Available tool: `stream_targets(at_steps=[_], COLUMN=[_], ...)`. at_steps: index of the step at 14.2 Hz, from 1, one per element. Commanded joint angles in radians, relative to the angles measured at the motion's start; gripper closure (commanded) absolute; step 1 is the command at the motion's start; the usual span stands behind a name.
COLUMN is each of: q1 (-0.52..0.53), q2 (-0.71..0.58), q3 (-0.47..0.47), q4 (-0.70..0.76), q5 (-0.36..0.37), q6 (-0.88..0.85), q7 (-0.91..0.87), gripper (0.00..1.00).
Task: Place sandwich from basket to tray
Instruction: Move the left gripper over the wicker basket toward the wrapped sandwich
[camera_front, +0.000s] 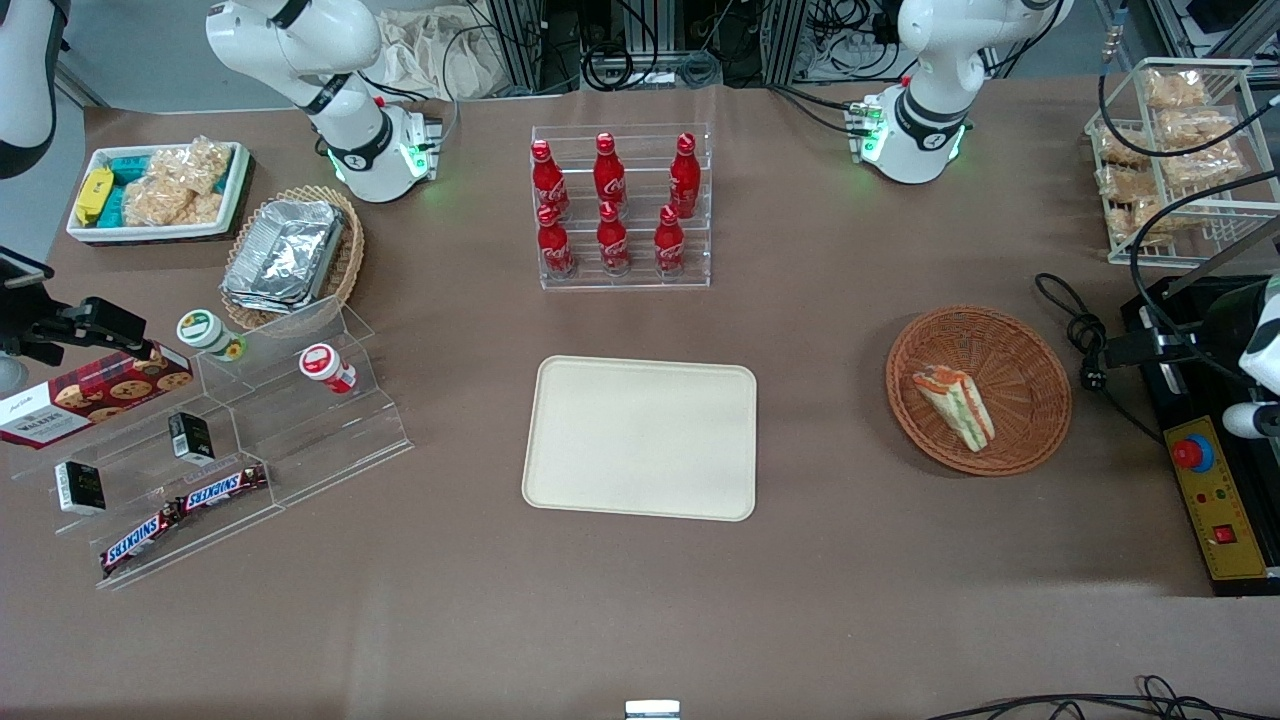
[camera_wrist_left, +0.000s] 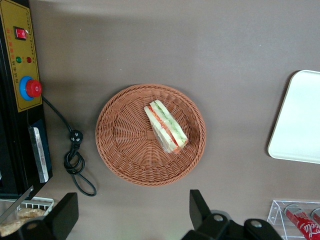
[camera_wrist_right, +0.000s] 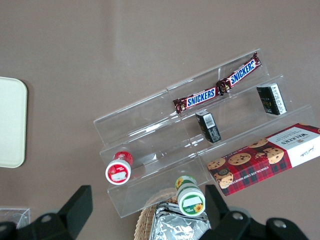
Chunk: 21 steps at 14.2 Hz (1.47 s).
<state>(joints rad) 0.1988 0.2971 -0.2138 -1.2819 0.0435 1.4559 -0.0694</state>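
Note:
The sandwich (camera_front: 955, 405) (camera_wrist_left: 166, 126), a white-bread wedge with orange-red and green layers, lies in the round reddish-brown wicker basket (camera_front: 1000, 325) (camera_wrist_left: 122, 150). The cream tray (camera_front: 640, 440) (camera_wrist_left: 300, 120) lies flat on the brown table, beside the basket toward the parked arm's end, with nothing on it. My left gripper (camera_wrist_left: 132, 215) hangs high above the table, over bare cloth just beside the basket's rim. Its black fingers (camera_wrist_left: 200, 210) are spread wide open with nothing between them.
A black control box with a red button (camera_front: 1210, 500) (camera_wrist_left: 20, 75) and a coiled cable (camera_front: 1085, 330) (camera_wrist_left: 75, 160) lie beside the basket at the working arm's end. A rack of red bottles (camera_front: 620, 205) stands farther from the camera than the tray. A clear stepped shelf (camera_front: 230, 440) holds snacks at the parked arm's end.

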Motion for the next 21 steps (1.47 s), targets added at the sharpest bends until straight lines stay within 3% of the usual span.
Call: stream_targets(at_steps=[1,9,13,15,21], q1=[0.005,0.004,-0.007,-0.007,-0.024], q2=[-0.019,-0.026,-0.024,-0.016,-0.036], q3=[-0.003,-0.004,-0.009,-0.009,-0.010], q4=[-0.013,-0.020,-0.051,-0.069,-0.402], q5=[-0.005,-0.010,0.048,0.042,0.048], q6=[-0.008,-0.012,-0.019,-0.006,0.273], q7=[0.005,0.019,0.011,0.008,-0.139], gripper=[0.01,0.01,0.01,0.01,0.01])
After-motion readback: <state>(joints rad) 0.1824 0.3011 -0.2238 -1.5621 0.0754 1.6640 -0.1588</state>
